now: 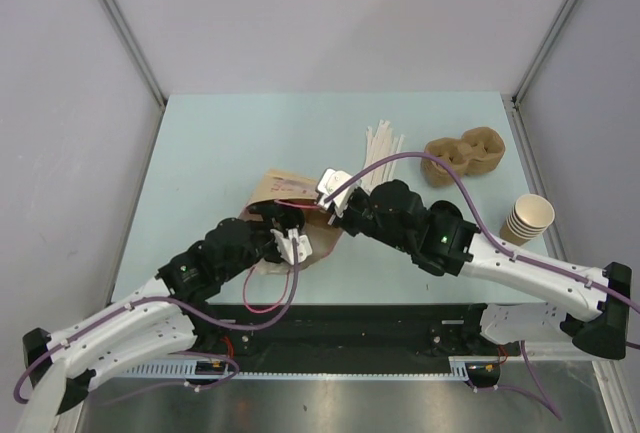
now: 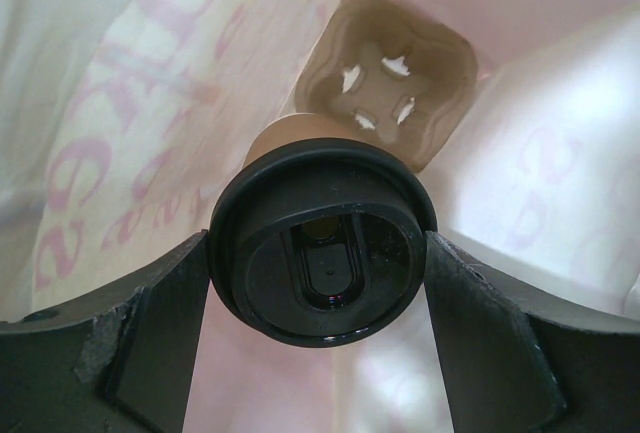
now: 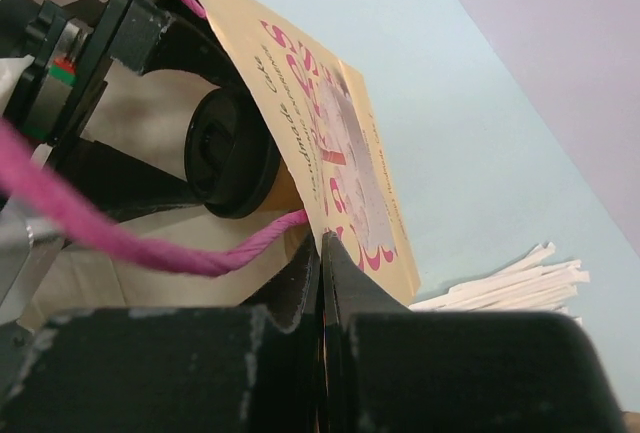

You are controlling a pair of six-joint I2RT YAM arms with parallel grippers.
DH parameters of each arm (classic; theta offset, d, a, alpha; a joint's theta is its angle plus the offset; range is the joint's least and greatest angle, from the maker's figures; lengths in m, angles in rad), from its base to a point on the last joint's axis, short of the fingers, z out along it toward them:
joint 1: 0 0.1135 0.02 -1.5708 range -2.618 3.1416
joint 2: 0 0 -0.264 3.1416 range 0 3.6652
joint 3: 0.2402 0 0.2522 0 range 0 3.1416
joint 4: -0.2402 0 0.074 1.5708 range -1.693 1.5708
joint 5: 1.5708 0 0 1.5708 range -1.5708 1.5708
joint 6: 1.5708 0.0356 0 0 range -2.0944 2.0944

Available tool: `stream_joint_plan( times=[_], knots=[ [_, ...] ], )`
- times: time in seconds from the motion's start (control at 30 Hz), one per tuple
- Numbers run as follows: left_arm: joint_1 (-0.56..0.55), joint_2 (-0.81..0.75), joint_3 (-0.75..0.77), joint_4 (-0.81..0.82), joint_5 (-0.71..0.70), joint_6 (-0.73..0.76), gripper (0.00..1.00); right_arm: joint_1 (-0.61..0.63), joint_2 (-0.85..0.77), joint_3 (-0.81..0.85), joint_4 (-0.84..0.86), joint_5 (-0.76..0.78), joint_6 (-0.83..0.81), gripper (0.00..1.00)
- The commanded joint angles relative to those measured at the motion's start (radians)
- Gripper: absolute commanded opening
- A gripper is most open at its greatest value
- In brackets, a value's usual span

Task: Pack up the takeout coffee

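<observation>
The takeout coffee (image 2: 325, 243), a brown paper cup with a black lid, is inside a brown paper bag with pink print (image 1: 275, 185) that is tipped toward me. My left gripper (image 2: 320, 263) reaches into the bag mouth, its fingers pressed on both sides of the lid. A pulp cup carrier (image 2: 385, 83) sits deeper in the bag, just beyond the cup. My right gripper (image 3: 322, 253) is shut on the bag's upper edge (image 3: 340, 153) and holds the mouth open. The lid also shows in the right wrist view (image 3: 230, 153). In the top view the cup is hidden by the bag and the arms.
A second pulp carrier (image 1: 463, 156) lies at the back right. A stack of lidless cups (image 1: 527, 218) stands at the right edge. White stirrers (image 1: 385, 148) lie behind the bag. The bag's pink rope handle (image 3: 150, 243) hangs across the mouth.
</observation>
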Motion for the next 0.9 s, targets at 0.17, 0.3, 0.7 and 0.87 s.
stream_joint_plan(
  times=[0.17, 0.3, 0.7, 0.87],
  knots=[
    [-0.02, 0.064, 0.097, -0.068, 0.101, 0.021, 0.08, 0.012, -0.003, -0.006, 0.102, -0.078, -0.011, 0.0],
    [-0.025, 0.121, 0.14, -0.09, 0.098, 0.032, 0.07, 0.022, -0.004, -0.008, 0.092, -0.095, -0.025, 0.0],
    [-0.051, 0.102, 0.131, -0.162, 0.147, 0.139, 0.07, 0.033, 0.002, -0.008, 0.097, -0.102, -0.023, 0.0],
    [-0.065, 0.092, 0.126, -0.173, 0.174, 0.16, 0.07, 0.047, 0.009, -0.008, 0.103, -0.078, -0.039, 0.0]
  ],
)
